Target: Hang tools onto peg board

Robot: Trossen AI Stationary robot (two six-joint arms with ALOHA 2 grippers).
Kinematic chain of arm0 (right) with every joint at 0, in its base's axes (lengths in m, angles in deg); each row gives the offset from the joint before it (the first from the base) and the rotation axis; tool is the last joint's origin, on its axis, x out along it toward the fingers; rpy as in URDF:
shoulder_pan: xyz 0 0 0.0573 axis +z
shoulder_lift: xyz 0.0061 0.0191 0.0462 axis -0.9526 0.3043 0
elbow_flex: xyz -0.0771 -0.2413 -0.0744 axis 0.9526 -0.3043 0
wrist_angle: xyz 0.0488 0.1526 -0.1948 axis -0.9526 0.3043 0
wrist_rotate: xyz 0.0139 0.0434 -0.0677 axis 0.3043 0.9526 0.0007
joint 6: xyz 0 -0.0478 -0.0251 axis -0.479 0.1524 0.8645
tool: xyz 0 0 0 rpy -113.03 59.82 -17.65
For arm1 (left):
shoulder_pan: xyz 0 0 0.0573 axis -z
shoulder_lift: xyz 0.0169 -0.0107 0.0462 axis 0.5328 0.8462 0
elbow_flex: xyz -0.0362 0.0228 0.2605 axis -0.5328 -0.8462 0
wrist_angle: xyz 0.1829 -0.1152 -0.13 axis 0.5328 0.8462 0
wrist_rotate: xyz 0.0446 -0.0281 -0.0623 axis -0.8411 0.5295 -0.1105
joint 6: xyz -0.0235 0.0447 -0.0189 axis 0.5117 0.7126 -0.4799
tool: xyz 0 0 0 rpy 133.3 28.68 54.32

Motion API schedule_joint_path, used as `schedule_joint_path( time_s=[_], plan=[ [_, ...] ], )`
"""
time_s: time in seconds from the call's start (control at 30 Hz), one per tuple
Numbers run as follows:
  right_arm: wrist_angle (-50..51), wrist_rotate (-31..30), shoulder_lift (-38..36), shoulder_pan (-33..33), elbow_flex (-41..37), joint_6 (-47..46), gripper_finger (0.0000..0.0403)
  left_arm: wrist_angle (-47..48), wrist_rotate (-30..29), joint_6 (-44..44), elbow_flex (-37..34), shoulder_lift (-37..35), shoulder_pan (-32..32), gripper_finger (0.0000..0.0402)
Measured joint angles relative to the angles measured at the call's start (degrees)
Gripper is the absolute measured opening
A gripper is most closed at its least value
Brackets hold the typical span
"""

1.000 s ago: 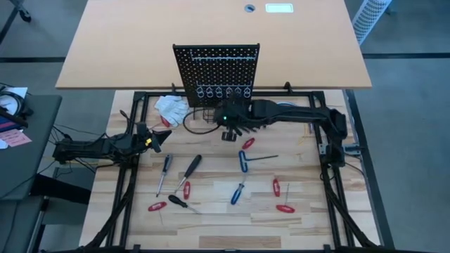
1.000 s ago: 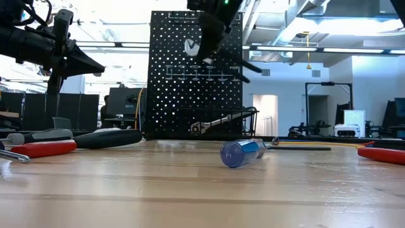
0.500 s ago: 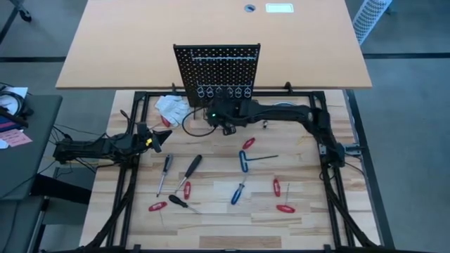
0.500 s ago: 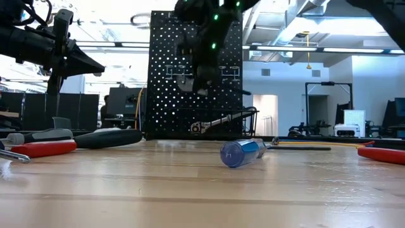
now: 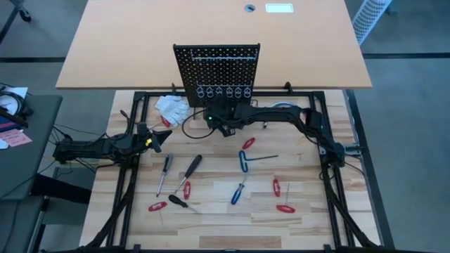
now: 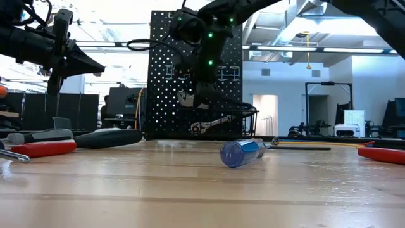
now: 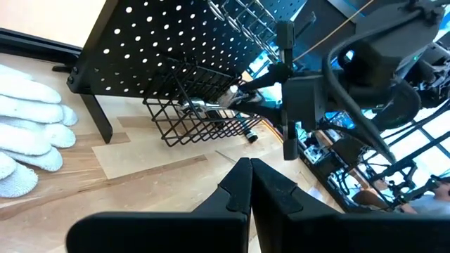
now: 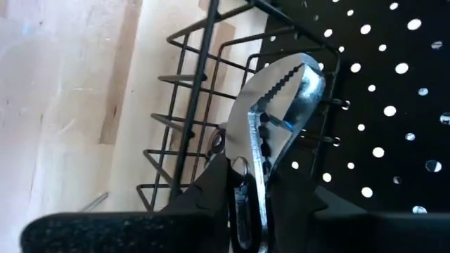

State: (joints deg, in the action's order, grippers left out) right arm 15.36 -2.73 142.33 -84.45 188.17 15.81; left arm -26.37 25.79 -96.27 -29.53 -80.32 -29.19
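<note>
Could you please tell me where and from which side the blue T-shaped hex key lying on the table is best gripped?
Probably from straight above, on the blue T-shaped hex key's blue handle. It lies flat on the table, its thin shaft pointing right, with clear space around it. The jaws would best close across the handle, its thickest part.

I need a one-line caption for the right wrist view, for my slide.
Right gripper holding pliers just above the wire basket of the peg board.

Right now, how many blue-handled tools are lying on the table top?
2. A blue T-shaped hex key lies near the middle of the table; a blue screwdriver lies just in front of it. Pliers in the right gripper are not counted; others may be hidden.
</note>
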Motion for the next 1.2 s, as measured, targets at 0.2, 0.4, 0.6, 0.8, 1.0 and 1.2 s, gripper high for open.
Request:
schedule_joint_path(
  time_s=[0.2, 0.4, 0.6, 0.8, 1.0, 1.2],
  plan=[
    [0.0, 0.84, 0.0, -1.16, 0.0, -0.06, 0.009, -0.09, 0.0, -0.07, 0.0, 0.0, 0.0, 0.0],
    [0.19, 4.0, 0.0, -1.87, 0.0, -3.21, 0.0091, -0.13, 0.0, -0.11, 0.0, 0.0, 0.0, 0.0],
    [0.1, 6.07, 0.0, -1.9, 0.0, -6.3, 0.0117, -0.13, 0.0, 0.02, 0.0, 0.0, 0.0, 0.0],
    [-0.34, 5.86, -0.09, -1.86, 0.02, -7.56, 0.0198, -0.15, 0.0, 0.07, 0.0, 0.0, 0.0, 0.0],
    [0.19, 4.39, -0.85, -1.31, 0.56, -11.41, 0.0246, -0.04, 0.02, 0.07, 0.04, -0.02, 0.0, 0.0],
    [3.12, 4.98, -3.29, -0.09, 4.53, -19.0, 0.0244, -0.1, 0.02, 1.06, 0.06, -0.01, 0.0, 0.0]
  ],
)
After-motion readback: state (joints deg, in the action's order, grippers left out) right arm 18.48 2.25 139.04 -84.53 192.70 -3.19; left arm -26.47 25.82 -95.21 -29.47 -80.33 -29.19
